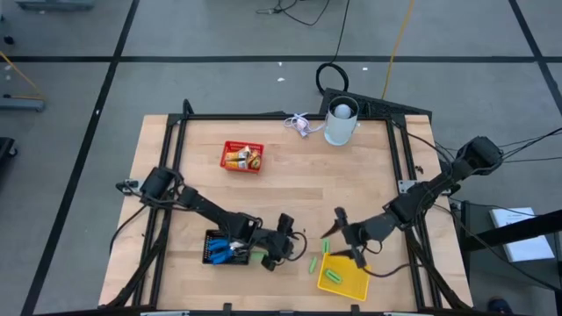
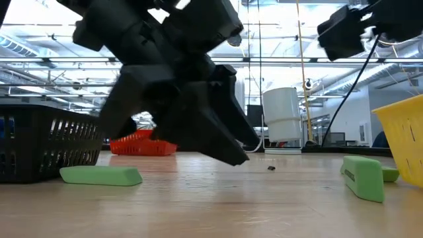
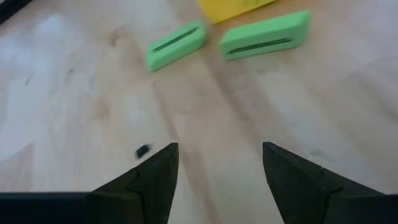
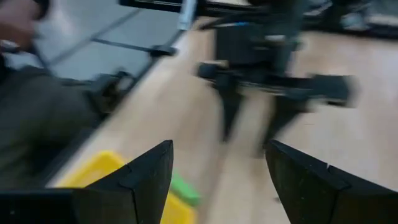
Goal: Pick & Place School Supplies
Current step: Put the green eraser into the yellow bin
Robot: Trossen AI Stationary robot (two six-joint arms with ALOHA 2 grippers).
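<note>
- The left gripper [image 3: 221,180] hung with its jaws apart and nothing between them, only bare wood showing in the gap in the left wrist view.
- It sat low over the table [image 1: 290,175] near the front edge, just to the right of the black basket [image 1: 219,250] as the high view shows it.
- The right gripper [image 4: 217,180] also had its jaws spread and empty; in the high view it [image 1: 344,235] was above the far edge of the yellow basket [image 1: 347,283].
- Two green bars [image 3: 176,45] [image 3: 266,35] lay on the wood ahead of the left gripper, side by side but apart, near a corner of the yellow basket [image 3: 233,7].
- In the high view a green bar [image 1: 311,263] lay between the two grippers, just left of the yellow basket, and another [image 1: 332,276] lay inside that basket.
- In the low view one green bar [image 2: 100,175] lay flat just beside the black basket [image 2: 39,142], and another [image 2: 362,176] lay close to the yellow basket [image 2: 403,135] (touching or not, I cannot tell).
- Blue-handled scissors [image 1: 224,252] lay inside the black basket.
- Yellow-orange sticks [image 1: 239,159] filled the red basket [image 1: 241,147], well apart from both arms, towards the table's far side.
- A white cup [image 1: 341,123] stood upright near the far edge, with a small tangle of pale cord [image 1: 299,125] beside it.
- A small dark speck [image 3: 143,150] lay on the wood close to the left gripper's fingers.
</note>
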